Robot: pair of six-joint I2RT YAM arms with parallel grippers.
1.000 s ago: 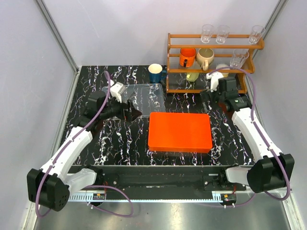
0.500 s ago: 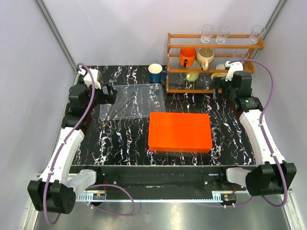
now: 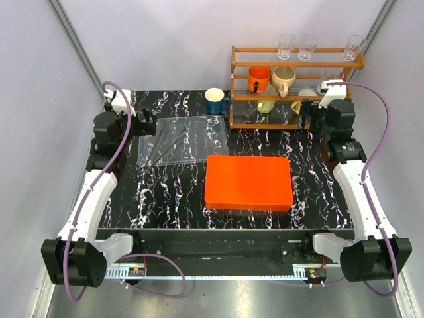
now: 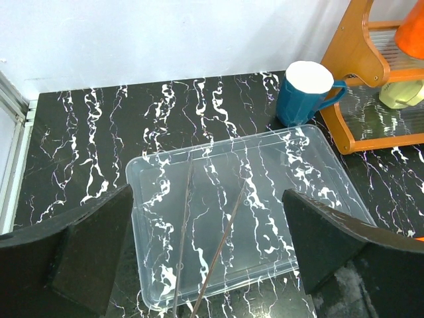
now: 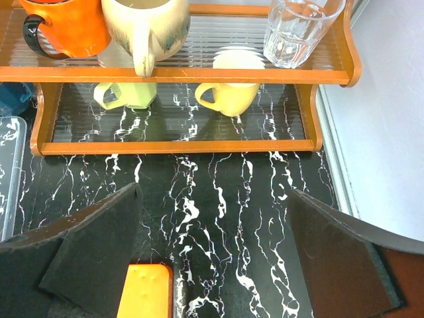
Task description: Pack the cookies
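Observation:
The cookies are out of view in every frame. A shut orange box (image 3: 249,182) lies flat at the table's middle; its corner (image 5: 146,291) shows below my right gripper. A clear plastic tray (image 3: 184,140) lies left of it with two thin sticks (image 4: 222,242) in it. My left gripper (image 3: 142,116) hangs open at the tray's left end, looking down on the tray (image 4: 318,172), its fingers (image 4: 99,245) wide apart and empty. My right gripper (image 3: 307,118) hangs open in front of the rack, with nothing but bare tabletop between its fingers (image 5: 99,252).
A wooden rack (image 3: 291,86) at the back right holds mugs and glasses; a yellow cup (image 5: 228,96) and a glass (image 5: 295,30) sit just ahead of my right gripper. A blue mug (image 3: 214,101) stands beside the rack, behind the tray. Grey walls close in left and right.
Both arms have drawn back outward. The left gripper has left the spot over the clear tray for the table's left edge; the right has risen toward the rack. Both stayed open.

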